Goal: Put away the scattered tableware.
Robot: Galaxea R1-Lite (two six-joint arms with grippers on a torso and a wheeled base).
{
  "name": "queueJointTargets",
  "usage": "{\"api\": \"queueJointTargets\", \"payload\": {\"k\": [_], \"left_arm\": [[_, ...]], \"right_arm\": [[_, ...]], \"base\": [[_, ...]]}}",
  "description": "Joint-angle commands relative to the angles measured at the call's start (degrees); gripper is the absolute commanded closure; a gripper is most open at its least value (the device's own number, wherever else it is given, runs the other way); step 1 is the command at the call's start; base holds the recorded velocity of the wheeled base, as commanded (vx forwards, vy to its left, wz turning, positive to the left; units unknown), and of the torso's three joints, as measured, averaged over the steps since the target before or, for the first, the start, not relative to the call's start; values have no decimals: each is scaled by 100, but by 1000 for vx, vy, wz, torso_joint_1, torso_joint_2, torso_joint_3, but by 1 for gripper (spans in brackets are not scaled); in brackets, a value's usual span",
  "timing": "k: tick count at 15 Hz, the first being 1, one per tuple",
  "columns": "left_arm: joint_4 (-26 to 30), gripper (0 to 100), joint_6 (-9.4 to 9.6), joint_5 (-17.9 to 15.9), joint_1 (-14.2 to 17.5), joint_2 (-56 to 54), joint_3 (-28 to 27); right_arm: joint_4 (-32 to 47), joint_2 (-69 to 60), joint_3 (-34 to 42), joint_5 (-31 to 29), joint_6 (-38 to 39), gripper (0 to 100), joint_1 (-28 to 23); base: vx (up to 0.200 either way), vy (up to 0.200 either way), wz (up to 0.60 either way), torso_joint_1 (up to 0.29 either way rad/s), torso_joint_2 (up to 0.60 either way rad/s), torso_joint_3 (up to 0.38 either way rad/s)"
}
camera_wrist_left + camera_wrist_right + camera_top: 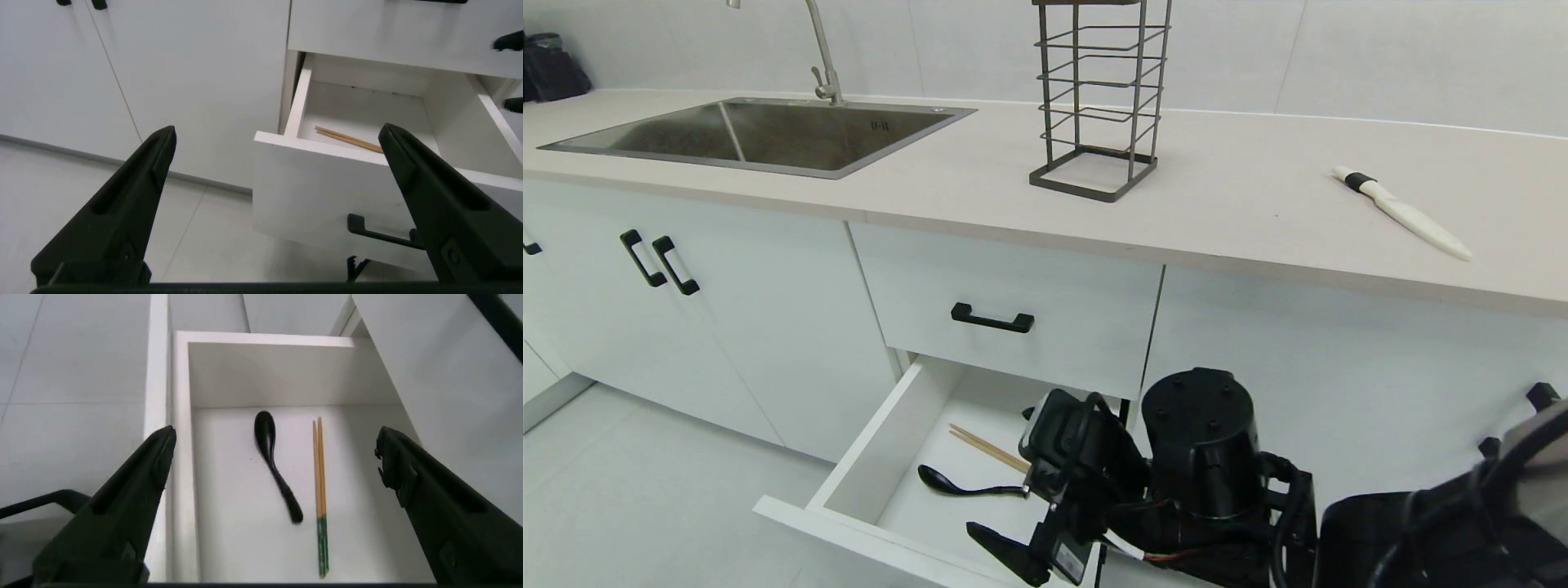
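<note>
Spoon [276, 461] (the black one) and chopsticks [319, 498]: lying side by side inside the pulled-out drawer [882, 441], close but apart. White knife [1403, 214] out on the countertop [1258, 188], well right of the wire rack [1098, 98]. Right gripper [275, 437] above the drawer, fingers spread wide, pinching nothing. Left gripper [278, 131] well back from the drawer, facing it, spread wide too.

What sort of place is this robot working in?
Most likely a home-style kitchen: a steel sink with a tap set in the counter, a white knife lying on that counter, and an open drawer holding a black spoon and chopsticks.
</note>
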Motion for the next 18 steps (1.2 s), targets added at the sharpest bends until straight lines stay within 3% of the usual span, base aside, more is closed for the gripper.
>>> {"api": "queueJointTargets", "payload": {"k": [1,5,13,18], "left_arm": [[-2,0,-4,1,1,7,0],[6,0,-4,1,1,7,0],[-2,0,-4,1,1,7,0],[6,0,-4,1,1,7,0]], "right_arm": [[-84,-913,853,58,7,0,-1],[-92,-1608,1442,155,552,0,-124],[-84,-2109,1477,287,552,0,-150],[13,-3295,2435,647,570,0,-1152]], "base": [[0,0,0,0,0,0],[0,0,0,0,0,0],[0,0,0,0,0,0],[0,0,0,0,0,0]]}}
